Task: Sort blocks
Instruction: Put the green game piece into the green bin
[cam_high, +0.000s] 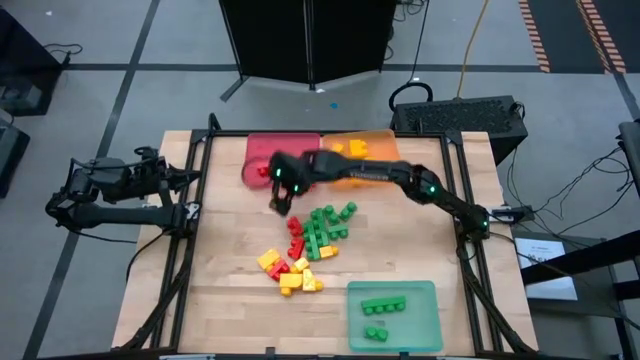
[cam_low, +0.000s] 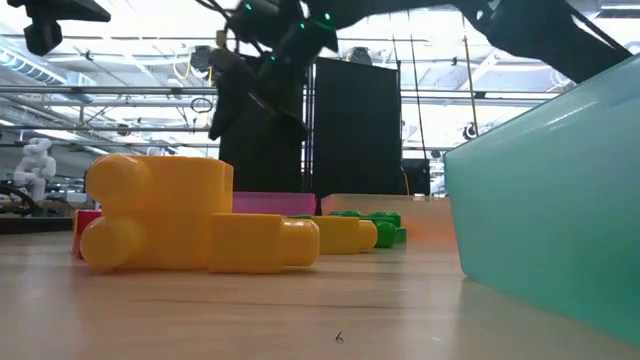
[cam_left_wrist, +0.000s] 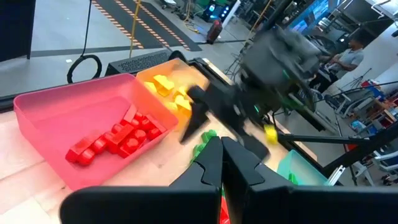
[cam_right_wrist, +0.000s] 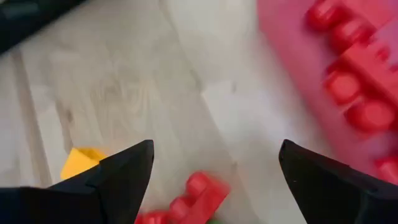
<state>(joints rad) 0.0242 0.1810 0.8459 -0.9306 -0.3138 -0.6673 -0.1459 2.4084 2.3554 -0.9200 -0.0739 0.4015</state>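
Note:
Loose red, green and yellow blocks (cam_high: 310, 245) lie in a heap on the middle of the wooden table. Several red blocks (cam_left_wrist: 115, 140) lie in the red tray (cam_high: 262, 150), yellow blocks (cam_high: 357, 149) in the orange tray (cam_high: 385, 140), and green blocks (cam_high: 384, 306) in the green tray (cam_high: 415, 335). My right gripper (cam_high: 281, 200) hangs open and empty above the table, between the red tray and the heap. A red block (cam_right_wrist: 200, 194) lies on the wood below its fingers. My left gripper (cam_left_wrist: 222, 163) is shut and empty at the table's left edge.
The red and orange trays stand side by side at the far edge, and the green tray at the near right corner. In the low view, yellow blocks (cam_low: 170, 225) lie close in front and the green tray's wall (cam_low: 560, 200) stands at the right. Bare wood lies at the table's left.

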